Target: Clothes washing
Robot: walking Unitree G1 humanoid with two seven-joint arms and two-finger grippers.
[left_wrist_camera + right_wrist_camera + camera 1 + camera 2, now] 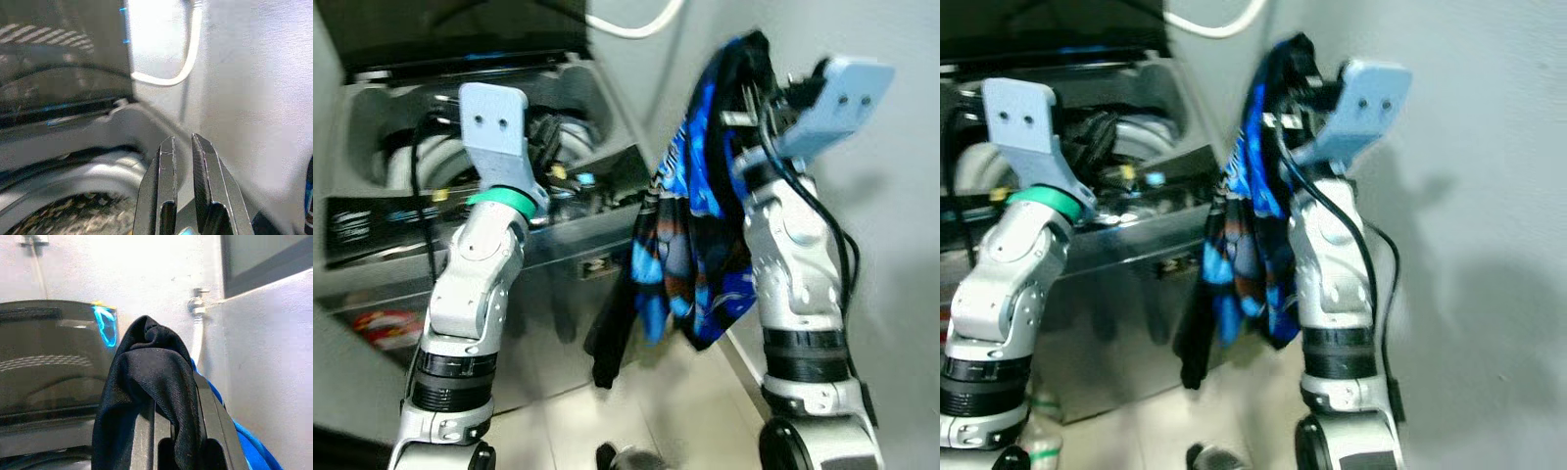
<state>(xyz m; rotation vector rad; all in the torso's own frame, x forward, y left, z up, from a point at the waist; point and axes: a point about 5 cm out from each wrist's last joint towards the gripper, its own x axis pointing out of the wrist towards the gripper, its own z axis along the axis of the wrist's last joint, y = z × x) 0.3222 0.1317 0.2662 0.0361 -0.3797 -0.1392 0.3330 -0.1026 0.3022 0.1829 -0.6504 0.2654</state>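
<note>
Right hand point(756, 93) is up high beside the wall, clamped on a blue and black garment point(700, 225) that dangles well down toward the floor, off to the right of the open washing machine point(578, 211). Left hand point(183, 166) hovers over the drum, fingers nearly closed, holding nothing. The risk as I judge it: the long tail snags on the machine's rim, or, though the grip is hard to read, the cloth slips loose.
</note>
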